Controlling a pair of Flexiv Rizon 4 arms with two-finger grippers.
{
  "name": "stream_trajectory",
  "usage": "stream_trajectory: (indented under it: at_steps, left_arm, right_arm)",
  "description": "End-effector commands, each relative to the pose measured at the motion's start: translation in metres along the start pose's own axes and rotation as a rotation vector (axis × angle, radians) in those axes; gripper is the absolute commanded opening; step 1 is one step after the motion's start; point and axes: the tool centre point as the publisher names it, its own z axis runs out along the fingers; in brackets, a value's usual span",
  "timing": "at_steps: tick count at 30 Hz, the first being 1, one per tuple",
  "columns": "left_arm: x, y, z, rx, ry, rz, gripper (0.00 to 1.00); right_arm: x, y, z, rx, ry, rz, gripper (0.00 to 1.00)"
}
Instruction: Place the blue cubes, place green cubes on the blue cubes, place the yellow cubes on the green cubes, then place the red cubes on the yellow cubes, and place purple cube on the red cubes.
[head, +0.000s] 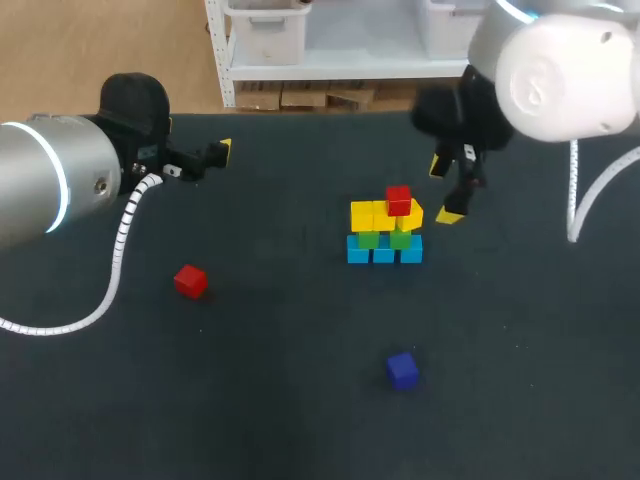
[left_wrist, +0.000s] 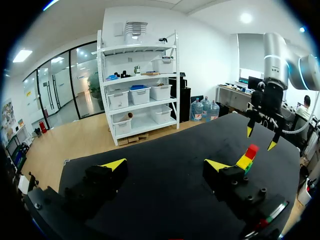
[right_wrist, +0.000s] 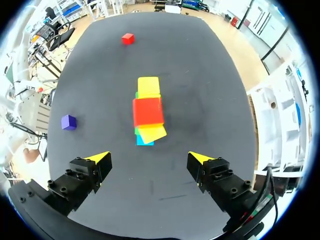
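The left claw (left_wrist: 165, 164) hides the lower cubes of the stack (left_wrist: 248, 157).

The end effector (right_wrist: 149, 157) gapes (jaws well apart), stack (right_wrist: 148, 86) just ahead — a red cube (right_wrist: 148, 111) tops it; purple cube (right_wrist: 68, 122) aside.

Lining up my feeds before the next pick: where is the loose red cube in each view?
Head view: the loose red cube lies alone, left of the cube stack.
Left wrist view: not in it; the cube stack shows ahead of the left gripper.
Right wrist view: the loose red cube is far ahead of the right gripper, beyond the cube stack.
Shared landmark: the cube stack.
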Motion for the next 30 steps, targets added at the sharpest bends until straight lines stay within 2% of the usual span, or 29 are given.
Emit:
stream_trajectory:
  at_steps: [1,7,16,30]
  left_arm:
    - [0.002,-0.002,0.000,-0.010,-0.009,-0.002,1.00]
    - [0.002,-0.002,0.000,-0.010,-0.009,-0.002,1.00]
    - [0.002,-0.002,0.000,-0.010,-0.009,-0.002,1.00]
    - [0.002,-0.002,0.000,-0.010,-0.009,-0.002,1.00]
  right_arm:
    - [0.007,0.009,0.005,-0.002,-0.008,-0.005,1.00]
    - [0.012,0.021,0.012,-0.031,-0.004,-0.009,1.00]
    - [0.008,0.025,0.025,-0.053,0.006,-0.019,1.00]
    - [0.005,0.042,0.028,-0.085,-0.006,-0.039,1.00]
